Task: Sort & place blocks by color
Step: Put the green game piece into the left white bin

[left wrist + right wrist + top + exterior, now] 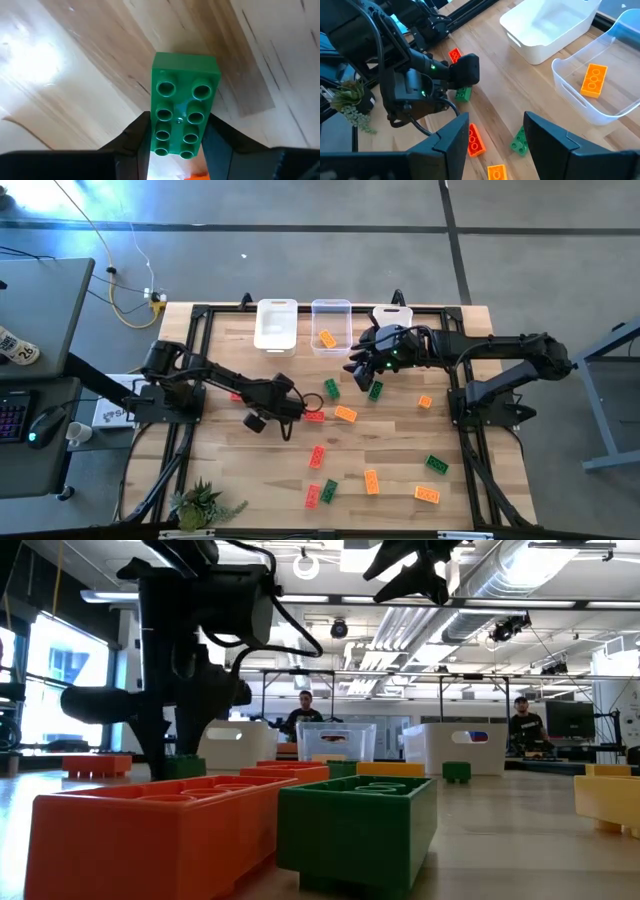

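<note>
Left gripper (175,137) has its fingers against both sides of a green block (182,115) mid-table; right gripper (492,135) hangs open near the far-edge bins.

No legible text or labels

Red block (150,840) touching green block (355,825) up close, bins (335,740) behind.

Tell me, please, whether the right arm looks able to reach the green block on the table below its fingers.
Probably yes: the right gripper hangs open and empty above the green block, with nothing between. A red block lies beside it but apart, and the left gripper is farther off.
</note>
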`<state>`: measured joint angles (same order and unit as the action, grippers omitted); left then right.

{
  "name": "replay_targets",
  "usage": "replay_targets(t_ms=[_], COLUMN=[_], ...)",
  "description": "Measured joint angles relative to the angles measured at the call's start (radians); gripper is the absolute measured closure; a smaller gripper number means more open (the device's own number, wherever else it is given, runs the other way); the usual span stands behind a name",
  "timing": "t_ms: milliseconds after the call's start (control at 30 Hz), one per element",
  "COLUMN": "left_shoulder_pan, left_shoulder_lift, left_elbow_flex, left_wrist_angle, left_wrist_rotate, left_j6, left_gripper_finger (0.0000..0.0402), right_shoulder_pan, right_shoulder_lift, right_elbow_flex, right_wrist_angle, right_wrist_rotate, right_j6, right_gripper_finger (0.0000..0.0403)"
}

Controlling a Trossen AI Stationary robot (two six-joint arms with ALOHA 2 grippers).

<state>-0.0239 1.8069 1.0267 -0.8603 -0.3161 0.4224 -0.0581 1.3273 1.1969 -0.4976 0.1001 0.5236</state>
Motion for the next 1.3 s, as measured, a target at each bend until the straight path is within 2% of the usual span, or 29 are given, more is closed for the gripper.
replay_targets(t_ms=[267,467,767,933,1033,1300], left_shoulder_pan=[0.099,0.247,0.462,0.579,0.643,0.744], left_shoulder_lift=[-0.111,-0.227,-0.383,-0.406,-0.402,-0.372], left_elbow_flex=[0.000,0.001,0.002,0.002,0.002,0.002], left_wrist_angle=[0.065,0.177,0.338,0.359,0.353,0.346], left_wrist_rotate=[0.001,-0.012,-0.089,-0.090,-0.055,-0.019], left_j6=[-0.061,-0.072,-0.107,-0.145,-0.157,-0.237], left_gripper_finger=[0.0290,0.0290,0.0281,0.0279,0.0277,0.0257], right_shoulder_pan=[0.000,0.000,0.000,0.000,-0.001,0.008], right_shoulder_lift=[0.000,0.000,0.001,0.008,0.015,0.064], right_elbow_flex=[0.000,0.000,0.000,0.000,-0.001,-0.001], right_wrist_angle=[0.000,0.000,0.000,0.000,0.004,0.014], right_wrist_rotate=[-0.003,-0.003,0.002,0.003,-0.001,-0.052], right_j6=[0.000,0.000,0.001,0.020,-0.003,-0.006], right_gripper_finger=[0.0224,0.0224,0.0224,0.0224,0.0224,0.0224])
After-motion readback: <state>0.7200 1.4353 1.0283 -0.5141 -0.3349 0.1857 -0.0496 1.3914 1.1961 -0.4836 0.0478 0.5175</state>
